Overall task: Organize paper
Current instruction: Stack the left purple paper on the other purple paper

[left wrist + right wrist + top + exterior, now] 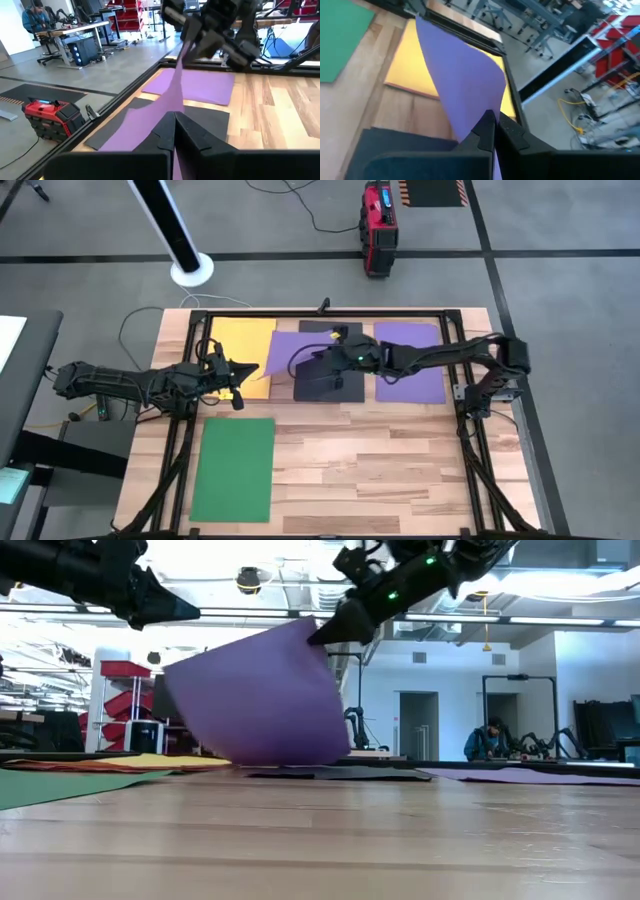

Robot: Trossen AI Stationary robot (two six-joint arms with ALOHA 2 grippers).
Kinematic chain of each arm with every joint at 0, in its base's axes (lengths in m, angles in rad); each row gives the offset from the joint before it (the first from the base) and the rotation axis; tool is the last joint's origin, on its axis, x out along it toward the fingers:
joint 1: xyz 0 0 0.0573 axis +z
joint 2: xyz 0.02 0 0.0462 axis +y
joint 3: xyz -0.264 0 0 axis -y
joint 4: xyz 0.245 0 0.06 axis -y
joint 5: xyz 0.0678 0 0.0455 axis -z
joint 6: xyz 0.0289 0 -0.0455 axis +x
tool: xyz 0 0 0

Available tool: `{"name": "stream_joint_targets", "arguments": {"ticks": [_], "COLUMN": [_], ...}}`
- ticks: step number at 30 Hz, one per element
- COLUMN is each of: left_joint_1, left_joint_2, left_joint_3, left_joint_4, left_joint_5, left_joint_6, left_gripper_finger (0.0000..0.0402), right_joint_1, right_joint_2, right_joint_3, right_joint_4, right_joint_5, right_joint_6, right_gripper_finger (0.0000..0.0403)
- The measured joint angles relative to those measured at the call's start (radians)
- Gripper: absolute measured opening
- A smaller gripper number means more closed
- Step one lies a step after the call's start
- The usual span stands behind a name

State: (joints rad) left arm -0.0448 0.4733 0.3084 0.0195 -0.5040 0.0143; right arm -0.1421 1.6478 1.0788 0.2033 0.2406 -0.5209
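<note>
Purple sheet [288, 352] lifted at table's far middle, pinched at one edge by right gripper [322, 360], bowing limp. Thin, light, floppy, slick; best taken at an edge or corner. Left gripper [250, 367] clenched empty, over yellow sheet [243, 338]. Green sheet [234, 468] near left.

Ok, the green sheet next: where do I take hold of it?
The green sheet lies flat on the table, so nothing sticks up to grab. Probably best to take the corner nearest the left gripper, coming down from above and pinching that edge up. The right gripper is busy holding the purple sheet up.
</note>
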Motion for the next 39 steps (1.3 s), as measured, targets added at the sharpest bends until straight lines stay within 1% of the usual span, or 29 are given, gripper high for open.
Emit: {"name": "stream_joint_targets", "arguments": {"ticks": [8, 14, 18, 26, 30, 35, 39], "left_joint_1": [0.0, 0.0, 0.0, 0.0, 0.0, 0.0, 0.0], "left_joint_2": [-0.005, -0.005, -0.005, -0.005, -0.005, -0.005, -0.005], "left_joint_3": [0.0, 0.0, 0.0, 0.0, 0.0, 0.0, 0.0], "left_joint_4": [-0.015, -0.014, -0.014, -0.014, -0.013, -0.013, -0.011], "left_joint_5": [-0.024, -0.038, -0.047, -0.051, -0.051, -0.052, -0.052], "left_joint_6": [0.0, 0.008, 0.008, 0.008, 0.008, 0.007, 0.006], "left_gripper_finger": [0.0, 0.0, 0.0, 0.0, 0.0, 0.0, 0.0], "right_joint_1": [0.001, 0.01, 0.029, 0.078, 0.095, 0.127, 0.154], "right_joint_2": [-0.132, -0.217, -0.257, -0.351, -0.414, -0.5, -0.573], "right_joint_3": [-0.054, -0.103, -0.105, -0.106, -0.106, -0.105, -0.105], "right_joint_4": [-0.092, -0.141, -0.21, -0.304, -0.364, -0.456, -0.517], "right_joint_5": [0.047, 0.058, 0.104, 0.13, 0.132, 0.192, 0.206], "right_joint_6": [0.035, 0.108, 0.132, 0.209, 0.29, 0.396, 0.529], "right_gripper_finger": [0.0, 0.0, 0.0, 0.0, 0.0, 0.0, 0.0]}}
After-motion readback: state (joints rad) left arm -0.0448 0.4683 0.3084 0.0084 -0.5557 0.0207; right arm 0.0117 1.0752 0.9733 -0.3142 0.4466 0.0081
